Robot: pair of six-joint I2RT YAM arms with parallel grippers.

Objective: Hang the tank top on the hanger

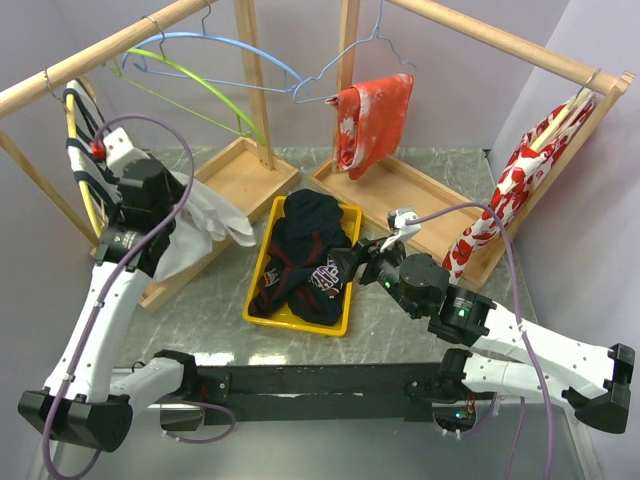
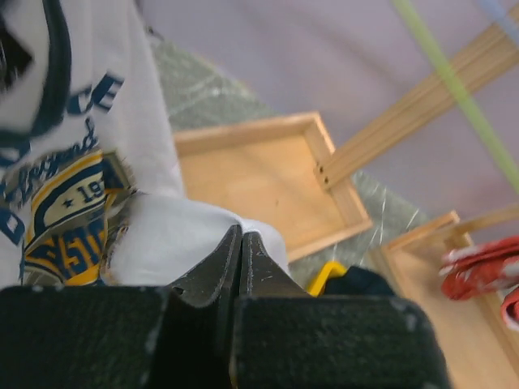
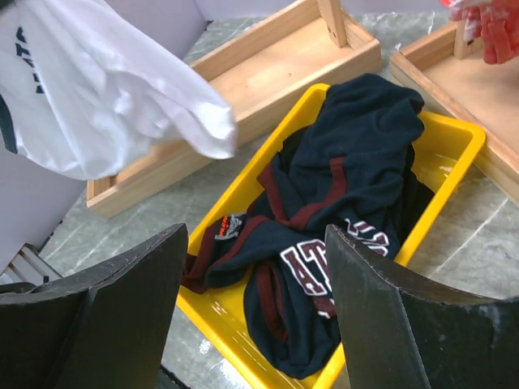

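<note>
The white tank top (image 1: 205, 215) with its navy, yellow and orange print hangs at the far left. Its navy-trimmed straps sit up by the thin yellow hanger (image 1: 69, 140) on the left wooden rail. My left gripper (image 1: 178, 205) is shut, pinching the shirt's white cloth. In the left wrist view its closed tips (image 2: 240, 235) press into the tank top (image 2: 73, 162). My right gripper (image 1: 347, 268) is open and empty, high over the yellow bin. In the right wrist view (image 3: 255, 235) its fingers frame the dark clothes, with the tank top (image 3: 105, 97) at the upper left.
A yellow bin (image 1: 262, 255) holds a dark clothes pile (image 1: 305, 255). Two wooden rack bases (image 1: 245, 170) (image 1: 400, 195) stand behind it. A lime-green hanger (image 1: 200, 85) and a light-blue hanger (image 1: 250, 55) hang on the rail. Red floral garments hang at centre (image 1: 375, 120) and right (image 1: 520, 170).
</note>
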